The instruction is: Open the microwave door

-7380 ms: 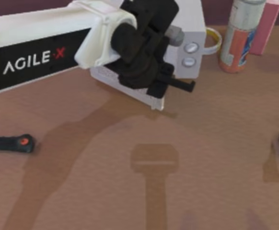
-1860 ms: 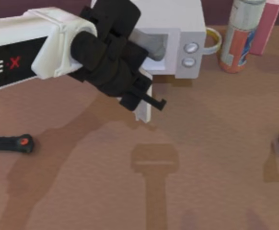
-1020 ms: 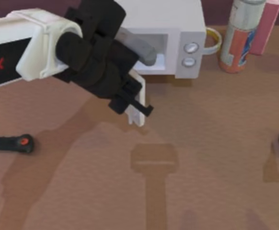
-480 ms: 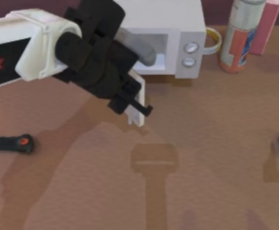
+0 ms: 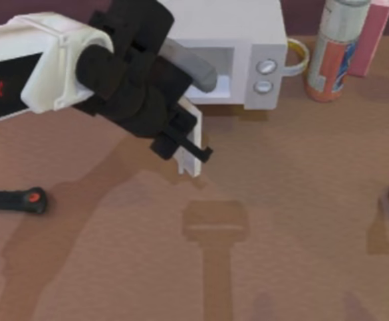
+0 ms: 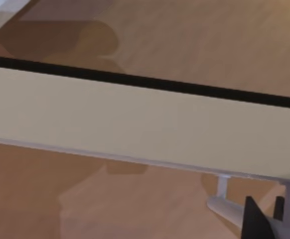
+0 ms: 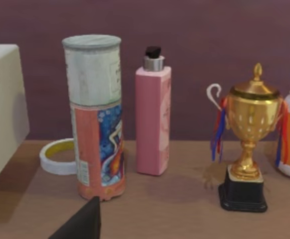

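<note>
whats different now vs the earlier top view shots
The microwave door swung from nearly shut to wide open, sticking out toward the table's near edge and exposing the microwave cavity. The left claw pulled it, moving left and toward the near edge, and is at the door's outer edge. In the last second nothing moved. The can and black tool stayed put.

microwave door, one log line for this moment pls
microwave door: swung open | left claw: at door's handle edge | microwave: cavity exposed | right arm: not in top view

Wooden table (image 5: 301, 200): microwave (image 5: 241, 27), can (image 5: 331, 50), pink bottle (image 5: 375, 33), tape ring (image 5: 298, 57), black-handled tool (image 5: 14, 199)
</note>
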Robot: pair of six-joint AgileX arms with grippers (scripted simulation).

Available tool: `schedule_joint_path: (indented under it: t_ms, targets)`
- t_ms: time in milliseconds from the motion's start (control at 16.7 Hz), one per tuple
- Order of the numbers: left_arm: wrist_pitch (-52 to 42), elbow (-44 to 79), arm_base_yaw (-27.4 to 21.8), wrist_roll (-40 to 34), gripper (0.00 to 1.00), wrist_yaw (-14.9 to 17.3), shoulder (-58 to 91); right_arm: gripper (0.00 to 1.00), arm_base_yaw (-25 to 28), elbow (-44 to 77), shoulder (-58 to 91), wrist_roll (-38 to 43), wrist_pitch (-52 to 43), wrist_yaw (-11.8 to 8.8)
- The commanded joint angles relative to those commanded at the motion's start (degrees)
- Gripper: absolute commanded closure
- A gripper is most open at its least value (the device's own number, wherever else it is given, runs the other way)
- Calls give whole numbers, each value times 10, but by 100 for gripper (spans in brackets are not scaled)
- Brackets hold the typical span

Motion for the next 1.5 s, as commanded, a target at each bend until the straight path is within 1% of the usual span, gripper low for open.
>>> schedule_joint_path:
  t_ms: [300, 420, 840, 1500]
  targets:
    - [0, 0, 0, 0, 100, 0, 0, 0, 0, 0, 0, 0, 0, 0]
    - [0, -2, -2, -1, 100, 5, 0, 0, 0, 0, 0, 0, 0, 0]
    - [-10, -23, 30, 77, 100, 42, -22, 0, 0, 0, 0, 0, 0, 0]
    - [-11, -24, 31, 79, 100, 43, -22, 0, 0, 0, 0, 0, 0, 0]
